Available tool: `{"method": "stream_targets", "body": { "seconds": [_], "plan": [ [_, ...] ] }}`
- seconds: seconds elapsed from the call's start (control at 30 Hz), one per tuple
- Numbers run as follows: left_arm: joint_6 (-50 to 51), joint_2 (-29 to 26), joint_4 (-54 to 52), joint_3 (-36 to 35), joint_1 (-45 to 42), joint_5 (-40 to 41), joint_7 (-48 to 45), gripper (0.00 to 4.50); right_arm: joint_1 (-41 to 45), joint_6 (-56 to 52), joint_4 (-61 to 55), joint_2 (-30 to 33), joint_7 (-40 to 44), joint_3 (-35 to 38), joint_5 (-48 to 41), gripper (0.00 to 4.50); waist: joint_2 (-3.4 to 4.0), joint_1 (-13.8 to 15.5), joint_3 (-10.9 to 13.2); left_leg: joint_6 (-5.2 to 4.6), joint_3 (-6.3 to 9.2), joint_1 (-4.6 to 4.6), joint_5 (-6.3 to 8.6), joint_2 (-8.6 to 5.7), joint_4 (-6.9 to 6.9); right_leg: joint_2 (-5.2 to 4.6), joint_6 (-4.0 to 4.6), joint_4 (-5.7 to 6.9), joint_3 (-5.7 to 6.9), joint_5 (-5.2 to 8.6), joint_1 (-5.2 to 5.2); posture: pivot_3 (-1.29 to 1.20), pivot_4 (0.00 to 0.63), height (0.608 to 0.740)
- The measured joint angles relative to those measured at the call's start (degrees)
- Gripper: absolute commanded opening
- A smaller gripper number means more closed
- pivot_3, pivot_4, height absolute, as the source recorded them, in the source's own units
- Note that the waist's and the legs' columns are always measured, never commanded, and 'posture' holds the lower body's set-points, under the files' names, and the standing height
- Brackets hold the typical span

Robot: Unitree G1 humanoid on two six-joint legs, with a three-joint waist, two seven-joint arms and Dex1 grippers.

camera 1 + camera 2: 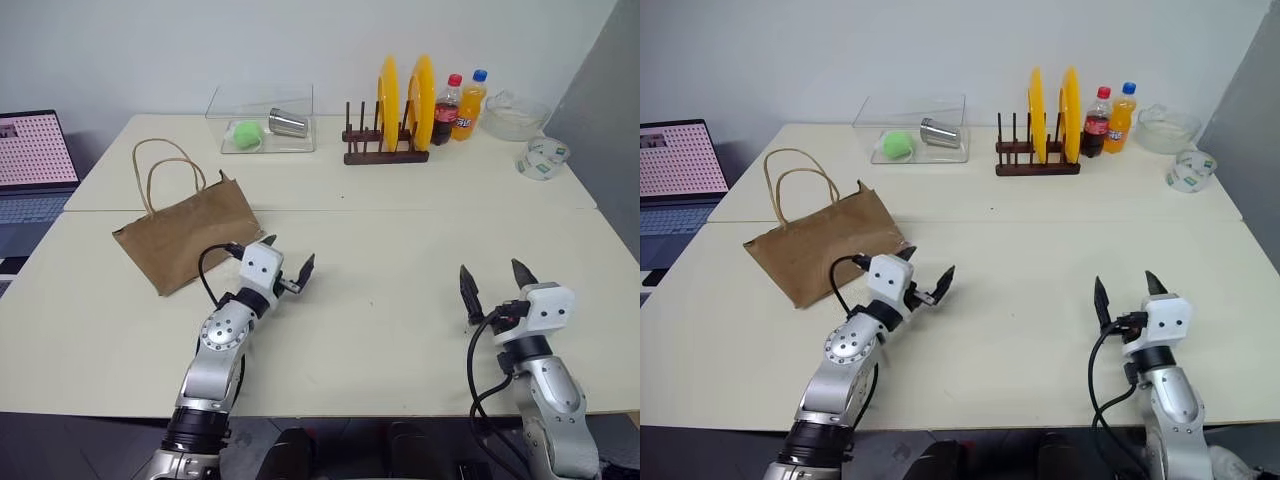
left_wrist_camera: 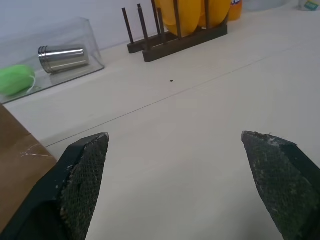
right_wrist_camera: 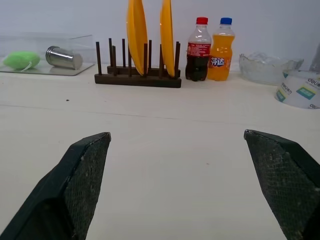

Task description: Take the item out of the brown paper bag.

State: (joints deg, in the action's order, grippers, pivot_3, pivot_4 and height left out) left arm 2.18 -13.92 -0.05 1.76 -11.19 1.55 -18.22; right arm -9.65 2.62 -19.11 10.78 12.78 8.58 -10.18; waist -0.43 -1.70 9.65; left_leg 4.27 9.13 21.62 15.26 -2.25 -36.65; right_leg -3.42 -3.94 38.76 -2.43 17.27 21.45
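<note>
- My left gripper [image 1: 290,265] hovers with black fingers spread wide, empty, just beside the crumpled kraft-brown paper bag [image 1: 185,235] with tan loop handles
- My right gripper [image 1: 496,280] is also spread wide, empty, well apart from the bag
- I cannot see the item; the bag lies on the cream table [image 1: 400,250]

cream rectangular table [image 1: 400,260], crumpled brown paper bag [image 1: 185,238], clear plastic box [image 1: 262,120], dark wooden plate rack [image 1: 385,150], cola bottle [image 1: 446,110], orange soda bottle [image 1: 472,105], glass bowl [image 1: 514,115], tape roll [image 1: 545,158]
</note>
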Motion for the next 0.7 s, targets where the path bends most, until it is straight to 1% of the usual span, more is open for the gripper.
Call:
{"method": "stream_targets", "body": {
  "seconds": [0.17,0.27,0.43,0.6,0.7],
  "plan": [
    [1.4,-0.5,-2.2,-0.3,0.1,-0.3,1.3,4.47,0.0,0.5,0.2,0.5,1.3,-0.8,0.0,4.5,0.0,0.0,0.0,0.0,0.0,0.0,0.0,0.01,0.0,0.0,0.0,0.0,0.0,0.0,0.01,0.0,0.15,0.74],
    [2.7,-1.3,-5.0,-2.0,1.1,-0.3,2.5,4.47,0.0,0.4,0.2,1.6,3.2,-1.4,-0.2,4.5,0.0,-0.1,0.0,0.0,-0.01,-0.01,0.0,0.02,0.01,0.0,0.0,0.0,-0.01,0.0,0.01,0.0,0.15,0.74],
    [5.4,-2.6,-12.5,-5.2,5.1,-0.4,4.1,4.47,0.9,-2.6,-2.2,4.2,8.6,-5.7,-2.8,4.5,0.03,-0.2,0.0,0.0,-0.01,0.0,0.0,0.02,0.0,0.0,0.0,0.0,-0.03,0.0,0.01,0.0,0.15,0.74],
    [9.3,-3.0,-19.7,-10.0,7.1,2.5,4.9,4.47,7.0,-7.0,-6.3,8.0,13.5,-8.8,-5.8,4.5,0.01,0.0,0.0,0.0,0.03,0.0,0.0,0.03,-0.01,0.01,0.0,-0.01,0.04,0.0,-0.02,0.0,0.15,0.74],
    [13.1,-6.6,-22.6,-13.9,7.2,6.6,2.5,4.47,11.0,-10.2,-6.6,9.9,16.8,-10.0,-8.9,4.5,-0.04,-0.1,0.1,0.0,0.04,0.02,0.0,0.05,0.0,0.03,0.0,-0.01,0.07,0.0,0.01,0.0,0.15,0.74]
  ]
}}
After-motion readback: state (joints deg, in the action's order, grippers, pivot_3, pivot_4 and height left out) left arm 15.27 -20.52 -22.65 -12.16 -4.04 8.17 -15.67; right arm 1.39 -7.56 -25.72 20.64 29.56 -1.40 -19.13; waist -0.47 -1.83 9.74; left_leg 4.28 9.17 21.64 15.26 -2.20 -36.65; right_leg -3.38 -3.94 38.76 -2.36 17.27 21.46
